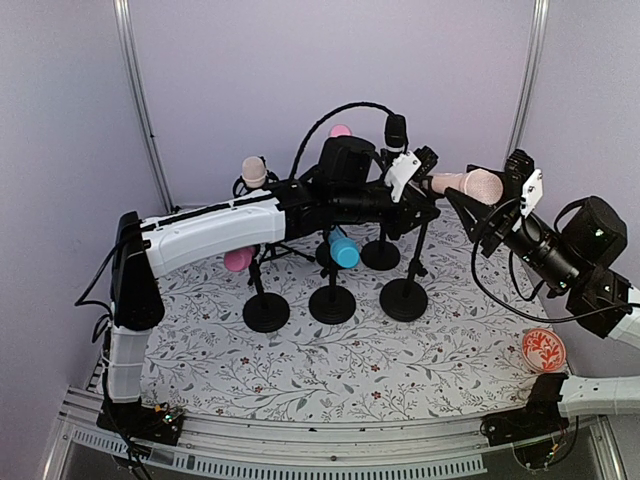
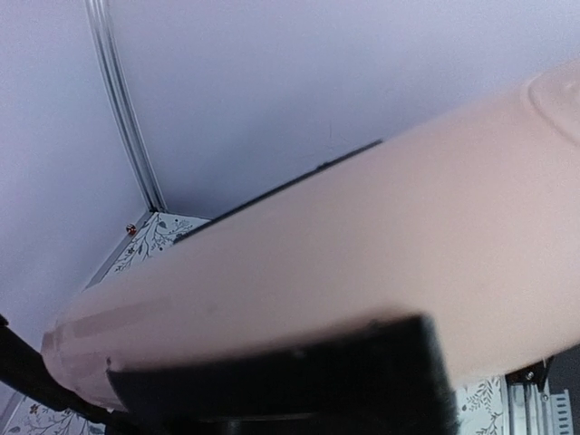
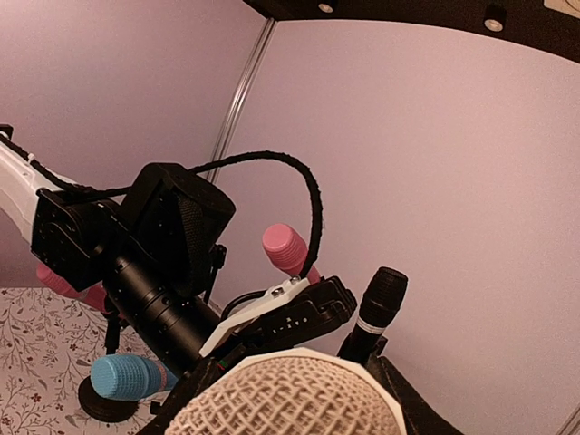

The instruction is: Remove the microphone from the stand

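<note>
Above the stands (image 1: 404,299), left gripper (image 1: 424,174) tight around stand of pale microphone (image 1: 470,184)

2 arms. Left arm (image 1: 215,235): long white shell, black joints, big black cam box (image 1: 345,160) at the wrist, black cable (image 1: 330,115) looping over it. Right arm (image 1: 545,250): mostly black, round motor (image 1: 595,230), thin black cable (image 1: 478,275) hanging under. Left gripper (image 1: 428,170) & right gripper (image 1: 510,185): black w/ a white side plate (image 1: 403,172).
</note>
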`<state>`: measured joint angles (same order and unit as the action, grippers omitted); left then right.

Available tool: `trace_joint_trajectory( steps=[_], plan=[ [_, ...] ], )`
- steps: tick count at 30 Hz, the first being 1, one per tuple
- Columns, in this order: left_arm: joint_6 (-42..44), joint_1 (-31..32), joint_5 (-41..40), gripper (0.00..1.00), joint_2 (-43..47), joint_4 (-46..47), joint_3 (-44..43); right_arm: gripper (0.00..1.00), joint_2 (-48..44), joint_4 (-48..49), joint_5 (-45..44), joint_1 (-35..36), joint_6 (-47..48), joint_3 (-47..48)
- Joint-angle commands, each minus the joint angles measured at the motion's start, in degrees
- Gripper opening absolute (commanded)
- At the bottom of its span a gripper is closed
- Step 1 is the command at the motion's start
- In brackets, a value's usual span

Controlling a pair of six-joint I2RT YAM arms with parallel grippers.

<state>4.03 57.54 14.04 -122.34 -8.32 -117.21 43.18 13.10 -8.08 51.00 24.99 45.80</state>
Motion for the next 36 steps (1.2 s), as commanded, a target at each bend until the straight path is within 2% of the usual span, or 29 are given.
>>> trace_joint_trajectory(
  steps=[1, 16, 36],
  plan=[
    [-1.22, -5.15, -11.12, 0.0, 0.7, -2.64, 0.85, 0.0, -6.97, 11.63, -0.12, 0.71, -0.27, 5.35],
    [-1.98, -4.71, -2.74, 0.0, 3.0, -1.54, 4.04, 0.0, -9.26, 7.56, -1.04, 0.75, -0.9, 6.9],
    [-1.4, -4.59, -2.73, 0.0, 2.88, -0.91, 4.27, 0.0, -11.51, 3.17, -0.23, 0.7, -2.67, 9.31]
  ],
)
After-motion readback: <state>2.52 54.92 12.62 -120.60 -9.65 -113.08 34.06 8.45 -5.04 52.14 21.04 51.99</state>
